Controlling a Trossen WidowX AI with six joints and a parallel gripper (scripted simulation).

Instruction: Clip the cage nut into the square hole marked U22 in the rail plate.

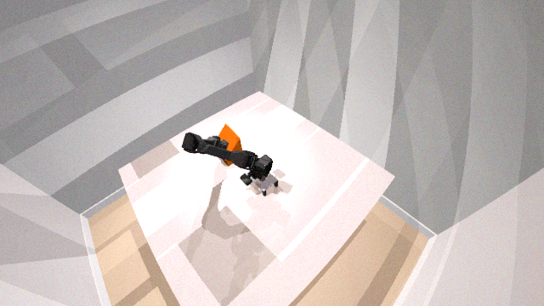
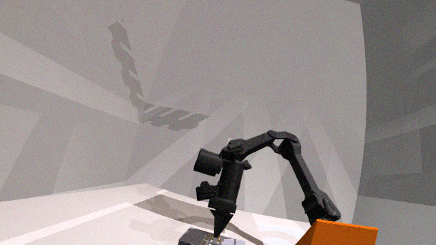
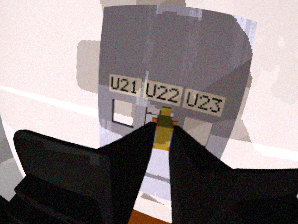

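In the top view, the arm [image 1: 223, 154] [image 2: 304, 170] reaches from left of centre toward the middle of the frame, its gripper end over the plate [image 1: 267, 184] [image 2: 194, 236] [image 3: 150, 47]; the orange block [image 1: 229, 138] [image 2: 345, 233] stands beside the arm, just above it in the frame; the pale table [image 1: 319, 170] [image 2: 85, 211] spreads through the centre and lower part; the nut is too small to make out here.

In the exterior view, the arm arches from the lower right to the bottom centre; the gripper [image 2: 216, 236] [image 3: 162, 129] points down at the plate, which the bottom edge of the frame cuts off; the orange block fills the lower right corner; small yellowish bits show at the fingertips.

In the wrist view, the gripper is closed on the yellow nut [image 3: 163, 132], one dark finger on either side, right of centre; the nut is over the U22 hole [image 3: 149, 116], covering much of it, just below the U22 label [image 3: 162, 93]; whether its wings are through the hole cannot be told; the U21 hole [image 3: 122, 113] lies to the left, the U23 hole [image 3: 197, 130] to the right, partly behind a finger.
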